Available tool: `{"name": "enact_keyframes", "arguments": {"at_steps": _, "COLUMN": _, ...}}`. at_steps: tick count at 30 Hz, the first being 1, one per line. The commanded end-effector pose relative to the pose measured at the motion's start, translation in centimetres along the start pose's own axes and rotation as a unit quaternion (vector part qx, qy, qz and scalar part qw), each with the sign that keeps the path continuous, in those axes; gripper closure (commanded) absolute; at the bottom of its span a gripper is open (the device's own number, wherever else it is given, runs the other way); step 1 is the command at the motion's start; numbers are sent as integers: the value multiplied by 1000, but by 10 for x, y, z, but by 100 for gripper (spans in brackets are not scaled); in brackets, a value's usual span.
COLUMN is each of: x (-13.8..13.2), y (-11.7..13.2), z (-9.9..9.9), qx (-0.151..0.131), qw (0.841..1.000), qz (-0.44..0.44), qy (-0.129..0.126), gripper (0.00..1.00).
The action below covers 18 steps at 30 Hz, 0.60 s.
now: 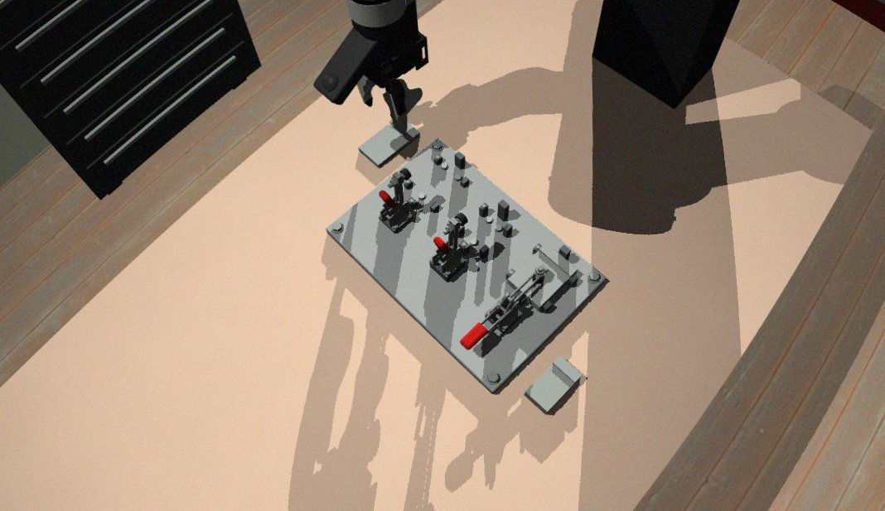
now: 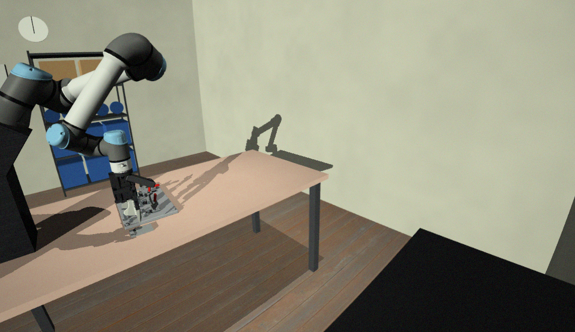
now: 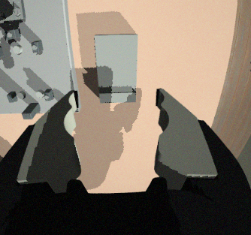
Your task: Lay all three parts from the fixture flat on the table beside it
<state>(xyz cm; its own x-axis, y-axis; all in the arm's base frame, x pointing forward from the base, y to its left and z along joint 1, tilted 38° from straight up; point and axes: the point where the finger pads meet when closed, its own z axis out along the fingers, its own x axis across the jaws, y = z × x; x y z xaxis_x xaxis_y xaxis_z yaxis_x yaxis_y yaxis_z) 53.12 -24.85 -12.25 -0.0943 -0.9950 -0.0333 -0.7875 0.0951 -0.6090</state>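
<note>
You're seeing the gripper (image 1: 386,116) (image 2: 133,218) (image 3: 116,90) hovering with its fingers apart and nothing between them, just above the first part (image 1: 384,147) (image 2: 146,228) (image 3: 117,63). That part is lying flat on the counter (image 1: 195,349) (image 2: 254,184) (image 3: 188,40), toward the long edge on the drawer cabinet (image 1: 162,55) side. The second part (image 1: 548,388) is resting off the fixture's (image 1: 371,251) (image 2: 169,212) (image 3: 41,7) other end, toward the opposite edge. So two are looking done; the third part (image 1: 553,289) is sitting in the fixture beneath the long clamp (image 1: 473,335), which is seemingly pressing down and probably needing release first. The clamp is partly hiding that part from you. The wrist view is cutting off most of the fixture, and the exterior view is showing its stations too small to judge.
</note>
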Motion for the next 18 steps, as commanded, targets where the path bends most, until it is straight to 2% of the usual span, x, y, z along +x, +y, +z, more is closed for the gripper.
{"name": "enact_keyframes", "arguments": {"at_steps": 1, "x": 0, "y": 0, "z": -20, "qx": 0, "qw": 1000, "qz": 0, "qy": 0, "gripper": 53}}
{"name": "enact_keyframes", "arguments": {"at_steps": 5, "x": 0, "y": 0, "z": -25, "qx": 0, "qw": 1000, "qz": 0, "qy": 0, "gripper": 53}}
{"name": "enact_keyframes", "arguments": {"at_steps": 18, "x": 0, "y": 0, "z": -25, "qx": 0, "qw": 1000, "qz": 0, "qy": 0, "gripper": 53}}
